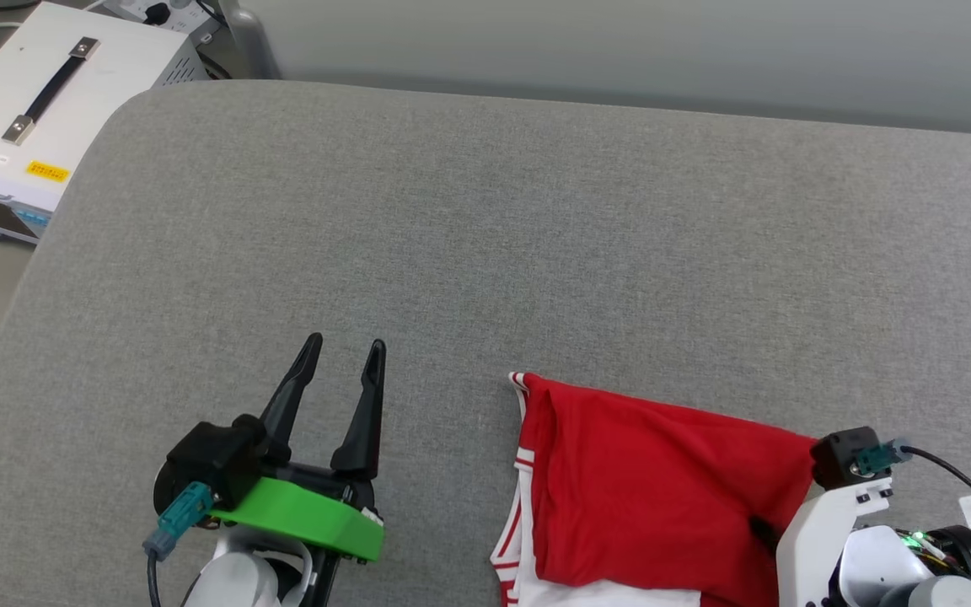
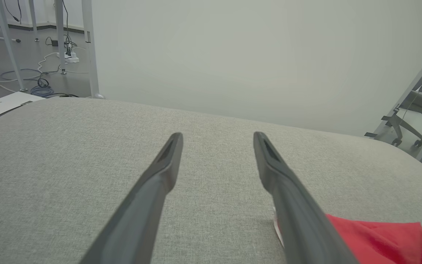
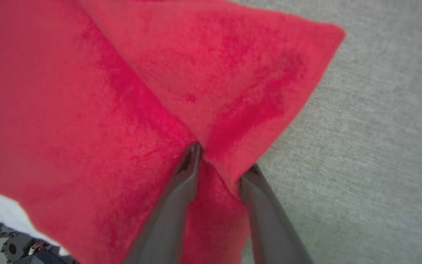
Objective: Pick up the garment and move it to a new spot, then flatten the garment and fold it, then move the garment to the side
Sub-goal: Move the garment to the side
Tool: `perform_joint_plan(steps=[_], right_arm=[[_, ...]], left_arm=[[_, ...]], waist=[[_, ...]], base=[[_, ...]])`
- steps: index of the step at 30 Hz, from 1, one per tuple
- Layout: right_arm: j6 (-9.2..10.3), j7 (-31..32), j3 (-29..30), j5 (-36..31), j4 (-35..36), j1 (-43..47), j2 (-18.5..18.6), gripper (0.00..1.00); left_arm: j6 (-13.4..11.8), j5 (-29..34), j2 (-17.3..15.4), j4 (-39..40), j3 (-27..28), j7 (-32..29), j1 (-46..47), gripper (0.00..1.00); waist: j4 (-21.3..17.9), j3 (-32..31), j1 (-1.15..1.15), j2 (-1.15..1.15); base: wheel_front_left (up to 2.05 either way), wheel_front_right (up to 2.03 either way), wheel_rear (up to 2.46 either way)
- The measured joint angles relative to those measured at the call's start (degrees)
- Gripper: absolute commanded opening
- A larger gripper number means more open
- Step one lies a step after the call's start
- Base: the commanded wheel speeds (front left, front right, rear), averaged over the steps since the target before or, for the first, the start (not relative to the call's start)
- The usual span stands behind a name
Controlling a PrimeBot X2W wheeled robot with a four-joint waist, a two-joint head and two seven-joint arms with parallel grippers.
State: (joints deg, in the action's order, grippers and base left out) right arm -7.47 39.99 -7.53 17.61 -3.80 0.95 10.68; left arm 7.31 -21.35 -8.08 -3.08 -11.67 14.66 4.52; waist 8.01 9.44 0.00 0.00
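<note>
Red fabric is bunching between the dark fingers [image 3: 169, 212] of our right gripper [image 3: 222, 157], which are clamping a fold of the garment [image 3: 123, 91]. In the head view we are seeing the garment [image 1: 637, 489] lying on the grey worktop [image 1: 485, 236] at the near right, its striped white trim facing our left gripper [image 1: 346, 341]. That gripper is sitting apart from the garment, to its left, with its fingers [image 2: 152, 194] spread wide and gripping nothing; in the left wrist view they are pointing across bare grey worktop, a red corner showing at the lower right. A white case [image 1: 47, 101] with a black handle is standing beyond the worktop's far left corner
</note>
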Motion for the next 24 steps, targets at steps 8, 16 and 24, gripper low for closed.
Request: perform_joint_plan(steps=[8, 16, 24], right_arm=[[-0.14, -3.1, -2.3, -0.6, -0.6, -1.5, 1.4, 0.00], [-0.12, -4.9, -8.3, -6.8, 3.5, -3.8, 11.6, 0.00], [-0.12, -2.3, -11.3, -9.3, 7.7, -8.1, 25.7, 0.00]], left_arm=[[0.0, 0.0, 0.0, -0.3, -0.8, 0.0, 0.0, 1.00], [0.0, -0.4, -0.1, -0.3, -2.8, 0.0, -0.1, 1.00], [0.0, -0.4, 0.0, 1.3, -5.4, 0.0, 0.6, 1.00]], waist=[[-1.9, -1.1, 0.00, 0.00], [-5.9, -2.1, 0.00, 0.00], [-11.9, -1.4, 0.00, 0.00]], base=[[0.00, 0.00, 0.00], [0.00, 0.00, 0.00], [0.00, 0.00, 0.00]])
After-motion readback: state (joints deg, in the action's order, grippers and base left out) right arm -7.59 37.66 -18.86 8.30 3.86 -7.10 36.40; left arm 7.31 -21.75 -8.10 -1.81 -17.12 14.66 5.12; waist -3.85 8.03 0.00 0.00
